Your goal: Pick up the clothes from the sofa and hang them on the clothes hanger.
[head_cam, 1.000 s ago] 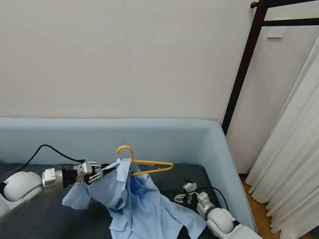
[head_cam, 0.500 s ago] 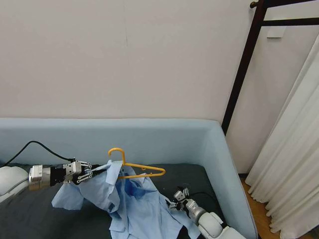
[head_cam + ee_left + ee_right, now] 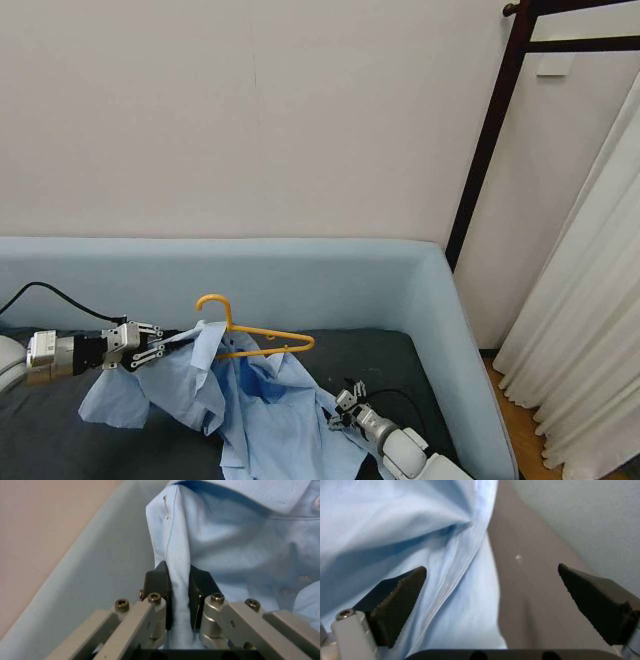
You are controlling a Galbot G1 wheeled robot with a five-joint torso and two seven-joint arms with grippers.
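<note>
The left pincer [image 3: 178,342] is at the lower left of the head view, reaching in from the left edge. It is clenched on a fold of the blue shirt [image 3: 270,400]. In the left wrist view the two dark pads [image 3: 159,588] of the left pincer [image 3: 179,592] squeeze a thin strip of the shirt [image 3: 235,536] between them, and the collar is at the top of that picture.

The shirt is at the bottom middle of the head view. One part is lifted up by the left pincer, and the rest hangs down and lies in a heap on the dark seat [image 3: 400,360] of the light blue sofa [image 3: 330,280]. An orange hanger [image 3: 275,335] is inside the shirt. Its hook pokes up above the cloth, and one arm sticks out toward the right.

The right pincer [image 3: 342,405] is low in the head view, just right of the middle, next to the edge of the shirt. It is released, with nothing in it. In the right wrist view its two black fingers [image 3: 395,600] are far apart, with the shirt [image 3: 395,536] on the left side and the dark seat [image 3: 530,592] in the middle.

A dark clothes rack [image 3: 490,130] stands at the upper right of the head view, beside a white curtain [image 3: 590,330]
</note>
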